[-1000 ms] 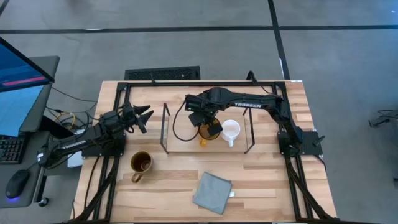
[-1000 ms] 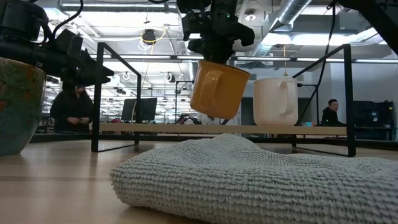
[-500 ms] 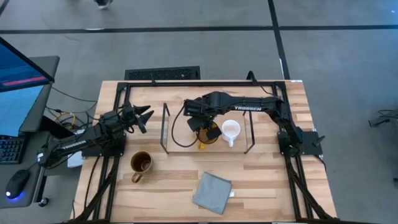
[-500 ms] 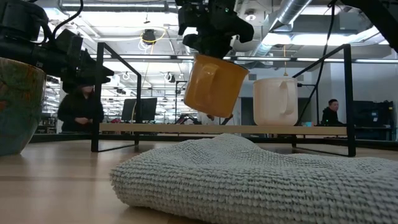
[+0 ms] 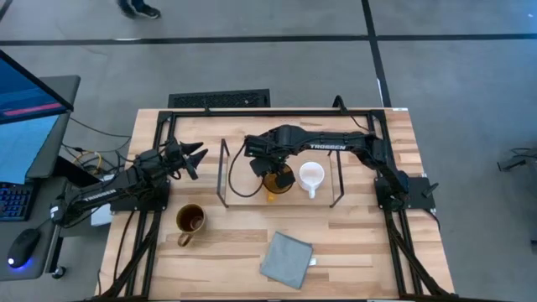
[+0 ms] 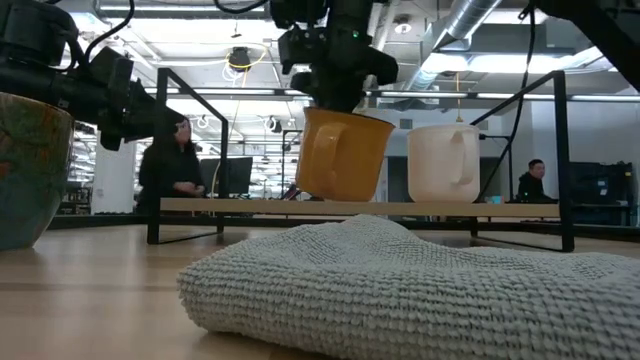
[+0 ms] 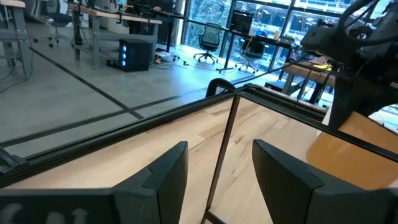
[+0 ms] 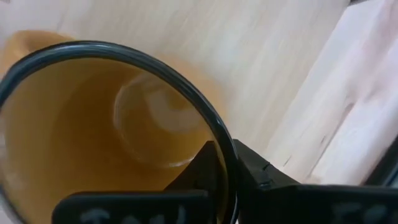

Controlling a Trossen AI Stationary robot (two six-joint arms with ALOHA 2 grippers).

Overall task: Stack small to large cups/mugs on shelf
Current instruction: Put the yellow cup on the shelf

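1. The right pincer (image 5: 270, 164) is pinched on the rim of the amber mug (image 6: 342, 155), one finger inside the cup and one outside, as the right wrist view shows.
2. The right arm reaches across from the desk's right side, over the shelf (image 5: 243, 195); white lettering on it reads "TROSSEN".
3. The amber mug hangs slightly tilted, low over the shelf board; whether its base touches I cannot tell. It sits just beside the white mug (image 5: 311, 177), which stands on the board.
4. The left pincer (image 5: 195, 158) is partly open and holds nothing, near the desk's left edge.
5. The brownish-tan mug (image 5: 190, 220) stands on the desk (image 5: 369, 252) in front of the shelf's left end; a grey cloth (image 5: 286, 259) lies nearby.
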